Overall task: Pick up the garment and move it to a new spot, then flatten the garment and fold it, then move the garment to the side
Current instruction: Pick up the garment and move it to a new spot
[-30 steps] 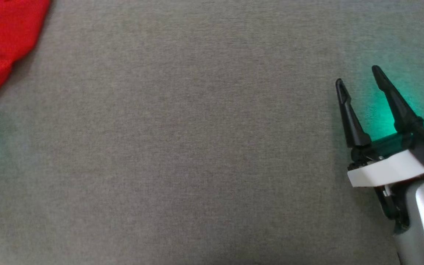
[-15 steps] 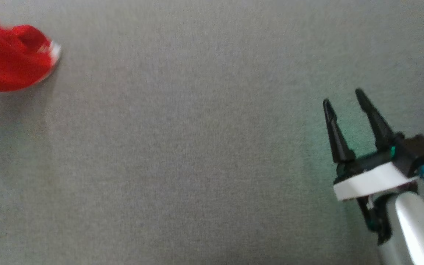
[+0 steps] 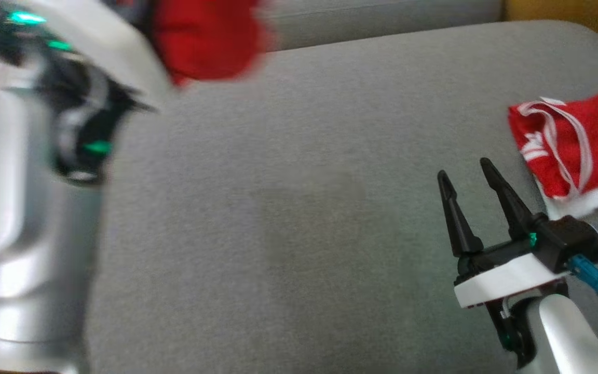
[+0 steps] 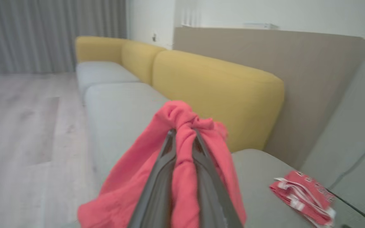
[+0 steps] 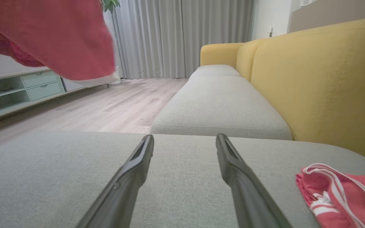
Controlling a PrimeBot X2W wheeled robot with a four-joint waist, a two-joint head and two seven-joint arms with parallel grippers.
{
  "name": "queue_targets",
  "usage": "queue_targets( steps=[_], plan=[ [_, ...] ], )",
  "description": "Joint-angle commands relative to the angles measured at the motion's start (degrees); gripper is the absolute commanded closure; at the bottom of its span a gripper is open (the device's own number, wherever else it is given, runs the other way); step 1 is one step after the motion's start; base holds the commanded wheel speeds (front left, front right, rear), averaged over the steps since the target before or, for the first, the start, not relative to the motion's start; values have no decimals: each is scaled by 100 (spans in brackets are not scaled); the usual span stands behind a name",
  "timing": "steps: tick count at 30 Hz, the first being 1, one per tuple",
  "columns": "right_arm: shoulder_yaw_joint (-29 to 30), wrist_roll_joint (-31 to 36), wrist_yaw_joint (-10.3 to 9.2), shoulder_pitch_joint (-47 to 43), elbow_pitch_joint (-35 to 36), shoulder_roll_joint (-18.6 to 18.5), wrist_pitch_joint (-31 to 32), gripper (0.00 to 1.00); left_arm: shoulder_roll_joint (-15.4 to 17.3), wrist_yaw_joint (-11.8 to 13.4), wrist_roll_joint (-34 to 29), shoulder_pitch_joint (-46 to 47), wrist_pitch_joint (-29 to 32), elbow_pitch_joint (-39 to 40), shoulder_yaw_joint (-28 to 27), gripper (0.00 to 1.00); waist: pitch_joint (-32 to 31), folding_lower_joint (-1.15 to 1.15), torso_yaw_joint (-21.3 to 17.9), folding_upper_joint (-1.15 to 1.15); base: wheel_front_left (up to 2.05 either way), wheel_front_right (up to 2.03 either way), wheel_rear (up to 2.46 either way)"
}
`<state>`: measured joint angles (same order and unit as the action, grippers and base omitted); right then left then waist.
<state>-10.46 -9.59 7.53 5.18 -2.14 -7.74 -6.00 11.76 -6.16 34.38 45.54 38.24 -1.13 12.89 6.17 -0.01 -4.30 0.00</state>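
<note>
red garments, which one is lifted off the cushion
The red garment bunched in the left end effector, hanging in the air; the white-striped garment lies on the grey cushion near the open right end effector.

A long sofa runs off toward grey curtains (image 5: 182, 38) at the far end, its grey seat cushions (image 3: 299, 208) backed on the right by a yellow backrest (image 5: 328, 79). A red cloth with white stripes (image 3: 569, 140) lies folded on the right side of the near cushion. Left of the sofa is pale wooden floor (image 5: 122, 101), and across it stands a low cabinet with green drawers (image 5: 40, 84).
</note>
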Motion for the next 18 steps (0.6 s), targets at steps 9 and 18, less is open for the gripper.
queue_targets(
  steps=[9,18],
  plan=[
    [-459,-111,-4,550,161,125,-108,0,-460,-88,-166,-403,-635,-597,731,100,610,1,-928,0,0,0,0],
    [-678,-215,-4,859,-205,175,-340,0,-539,-75,-835,-915,-2396,-2467,1260,0,779,1,-1202,0,0,0,0]
  ],
)
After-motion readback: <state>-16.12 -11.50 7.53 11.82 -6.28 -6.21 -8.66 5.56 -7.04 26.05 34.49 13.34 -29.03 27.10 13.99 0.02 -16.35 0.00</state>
